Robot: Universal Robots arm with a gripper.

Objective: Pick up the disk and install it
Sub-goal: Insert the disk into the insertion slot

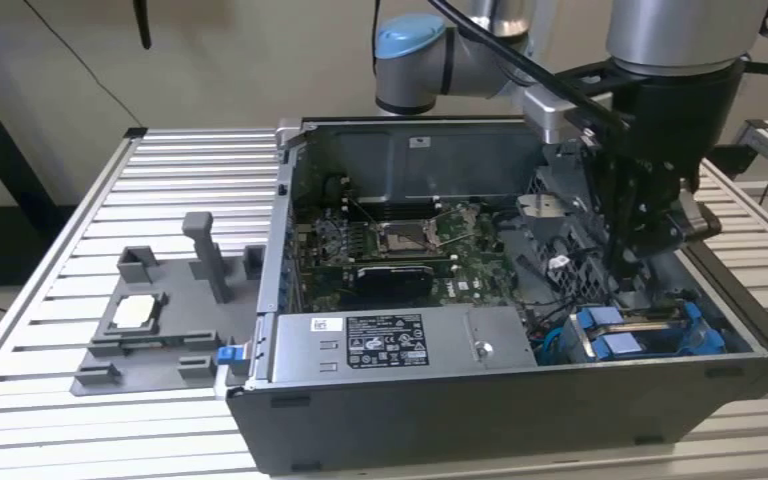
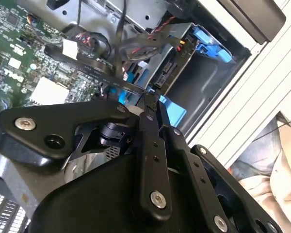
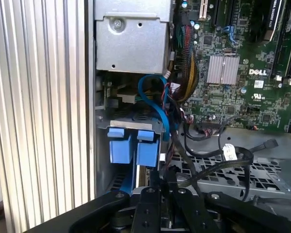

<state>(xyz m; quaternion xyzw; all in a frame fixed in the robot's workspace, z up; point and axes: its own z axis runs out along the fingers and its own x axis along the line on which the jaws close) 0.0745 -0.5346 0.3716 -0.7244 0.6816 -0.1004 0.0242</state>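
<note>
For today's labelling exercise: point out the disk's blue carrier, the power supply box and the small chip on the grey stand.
disk (image 1: 644,335): exterior view, on its blue carrier.
power supply box (image 1: 398,340): exterior view, on its top sticker.
chip (image 1: 135,313): exterior view, on its silver top.

A robotics lab or assembly workshop.
An open dark grey metal computer case (image 1: 518,400) stands on a ribbed aluminium bench (image 1: 171,180), beside a grey plastic fixture (image 1: 157,330), under a silver robot arm (image 1: 671,35).
</note>
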